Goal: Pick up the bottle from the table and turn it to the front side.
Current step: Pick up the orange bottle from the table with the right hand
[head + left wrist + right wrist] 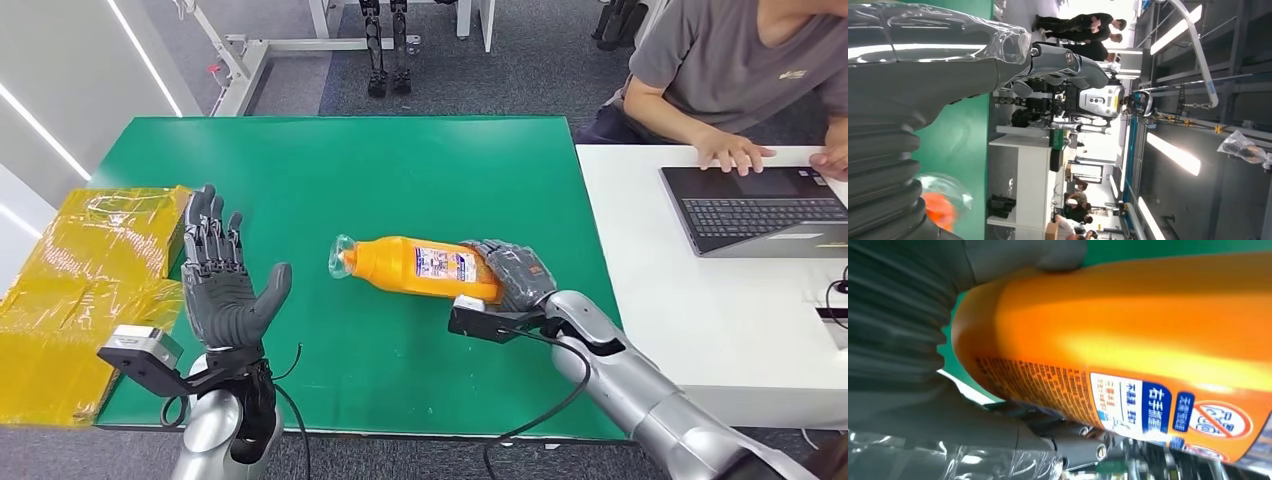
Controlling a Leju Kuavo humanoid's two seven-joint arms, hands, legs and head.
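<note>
Orange plastic, smooth and rounded, is what the right hand (508, 272) has its fingers wrapped around: it grips the bottle (415, 267) at the base end, while the clear cap end points toward the left edge of the green table (400, 165). The bottle lies on its side near the middle of the table, a little toward the near edge, and from the head view I cannot tell whether it rests on the surface or is just lifted off it. Its printed label faces up and toward the robot. The main risk, as I judge it, is the grip itself: the hand holds only one end of a long, slick body, so lifting or rolling it could let the far end sag or the bottle twist out of the fingers and roll toward an edge. The right wrist view shows the thumb pressed over the curved shoulder of the base, a hold that may slip during a turn. The left hand (222, 285) is held up with fingers spread and holds nothing, near the left near corner of the table, well apart from the bottle. As for contents, the bottle looks filled with orange liquid or is simply orange-walled; I cannot tell which. Yellow wrapped packages (80, 290) sit on the table, along its left side.
</note>
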